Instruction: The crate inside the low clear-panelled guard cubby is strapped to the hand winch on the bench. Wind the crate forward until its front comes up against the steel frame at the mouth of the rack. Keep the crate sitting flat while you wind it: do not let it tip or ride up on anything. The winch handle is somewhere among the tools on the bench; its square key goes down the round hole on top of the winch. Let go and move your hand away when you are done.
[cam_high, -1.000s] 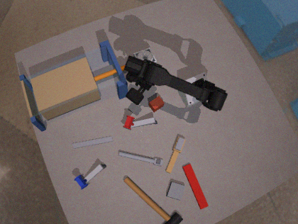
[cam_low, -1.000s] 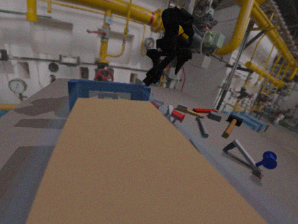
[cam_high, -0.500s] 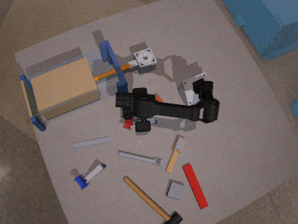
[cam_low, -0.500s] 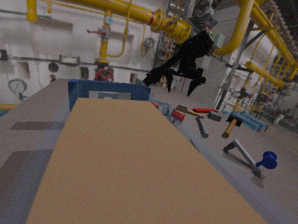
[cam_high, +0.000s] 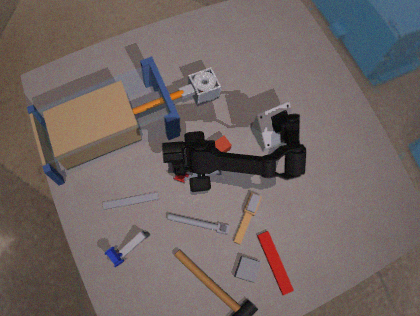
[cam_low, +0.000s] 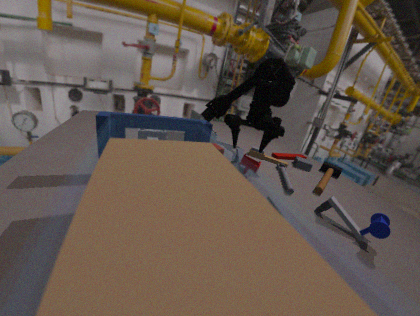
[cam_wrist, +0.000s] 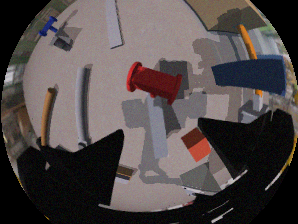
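The crate (cam_high: 92, 117) (cam_low: 200, 225) (cam_wrist: 225, 12) sits flat in the cubby, its front apart from the blue frame (cam_high: 165, 95) (cam_low: 155, 120) (cam_wrist: 250, 75). An orange strap (cam_high: 157, 102) (cam_wrist: 247, 42) runs to the winch (cam_high: 205, 85), whose top hole is empty. A crank with a red knob (cam_high: 180, 178) (cam_low: 252, 161) (cam_wrist: 154, 82) lies on the bench, mostly hidden under the arm in the top view. My gripper (cam_high: 196, 161) (cam_low: 249, 149) (cam_wrist: 161, 127) is open and empty above it, the crank's grey bar between the fingertips in the wrist view. A blue-knobbed crank (cam_high: 114, 256) (cam_low: 380, 226) (cam_wrist: 49, 26) lies farther off.
An orange-red block (cam_high: 223, 144) (cam_wrist: 196, 145) lies close beside the red-knobbed crank. A flat grey bar (cam_high: 131, 200), a wrench (cam_high: 195, 221), a brush (cam_high: 245, 222), a hammer (cam_high: 207, 280), a grey block (cam_high: 247, 268) and a red bar (cam_high: 275, 262) lie around.
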